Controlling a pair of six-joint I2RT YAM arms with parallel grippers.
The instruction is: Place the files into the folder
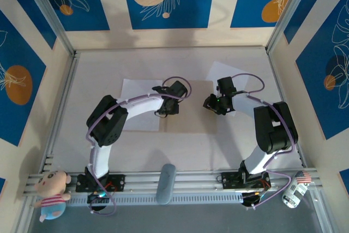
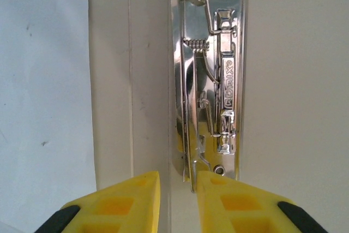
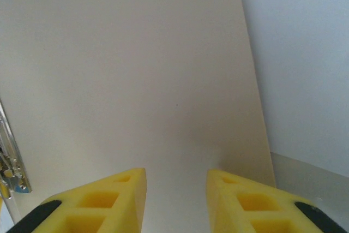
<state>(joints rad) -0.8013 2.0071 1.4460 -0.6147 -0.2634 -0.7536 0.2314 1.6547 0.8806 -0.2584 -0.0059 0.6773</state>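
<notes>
open tan folder (image 1: 188, 107) flat at mid-table, taken as landmark. metal clip (image 2: 210, 80) along its left-hand fold, long axis pointing straight away from the left gripper (image 2: 178, 181).

left gripper: low over the folder's fold, at the near end of the clip. yellow fingers (image 2: 131, 200) drawn close but apart, not pressed together. clip's lever tip in the gap, against the inner face of one finger. no pinch seen.

right gripper (image 3: 176, 175): over the folder's bare right panel, near its right edge. fingers spread, nothing between.

files: one white sheet (image 1: 139, 105) along the folder's left side, long edge parallel to the clip. cannot tell whether on the table or over a second panel. other sheet (image 1: 234, 69) off the folder's far right corner, tilted, touching or just overlapping the folder. neither under the clip.

judgement: left arm nearer the clip and the left sheet, right arm nearer the tilted sheet. probably lever up first, then sheets slid sideways toward the fold. closed clip in the way; tilted sheet to be squared to the folder.

well apart from the folder, by the arm bases: plush toy (image 1: 52, 192), grey oblong (image 1: 165, 183), small striped object (image 1: 294, 189). none in the path.
</notes>
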